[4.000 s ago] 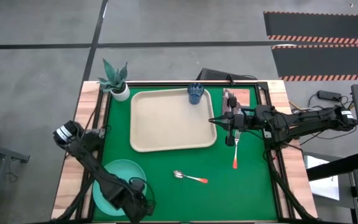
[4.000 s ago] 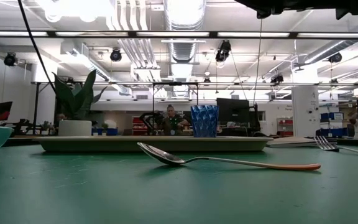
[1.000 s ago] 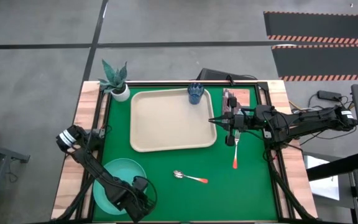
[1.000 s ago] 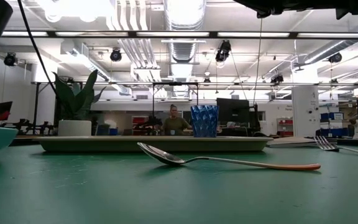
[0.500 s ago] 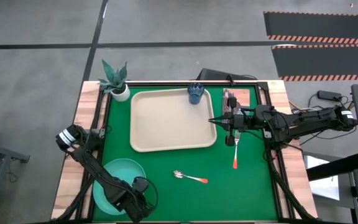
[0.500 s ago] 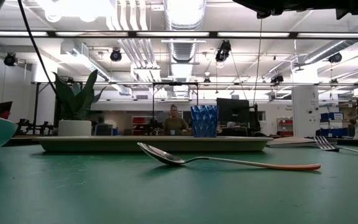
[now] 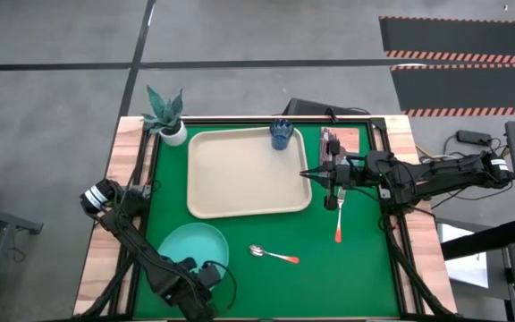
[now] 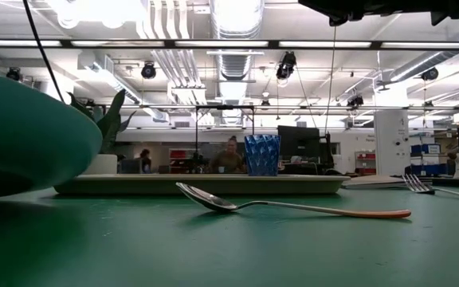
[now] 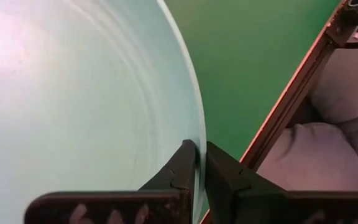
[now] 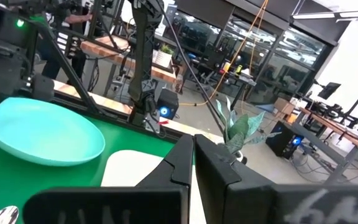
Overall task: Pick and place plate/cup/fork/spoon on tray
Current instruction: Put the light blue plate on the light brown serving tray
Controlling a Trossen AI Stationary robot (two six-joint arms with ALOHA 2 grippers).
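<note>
The turquoise plate (image 7: pixel 191 249) is at the table's near left, with my left gripper (image 7: pixel 200 272) shut on its near rim. It fills the left of the low view as the plate (image 8: pixel 22 135). The blue cup (image 7: pixel 281 134) stands in the far right corner of the beige tray (image 7: pixel 240 179). On the green mat, the spoon (image 7: pixel 274 255) lies near the tray's near edge and the fork (image 7: pixel 339 215) to the tray's right. My right gripper (image 7: pixel 307 173) hangs shut over the tray's right rim, holding nothing. My left gripper pinches the plate's rim (image 9: pixel 199 152) between its two fingers, one finger (image 9: pixel 182 168) on the plate's upper face and the other outside the edge. The fingers come steeply from above, on the side nearest the table's near edge. The plate looks raised off the mat and tilted.
A white pot with a green plant (image 7: pixel 168 116) stands at the far left corner beside the tray. A dark frame rail (image 9: pixel 291 99) runs along the table's edge close to the plate. Open mat lies between plate, spoon and tray.
My left gripper has rolled at the wrist, tipping the plate up and carrying it a little toward the table's right. In the low view the plate has gone from a low sliver at the left edge to a large raised shape.
</note>
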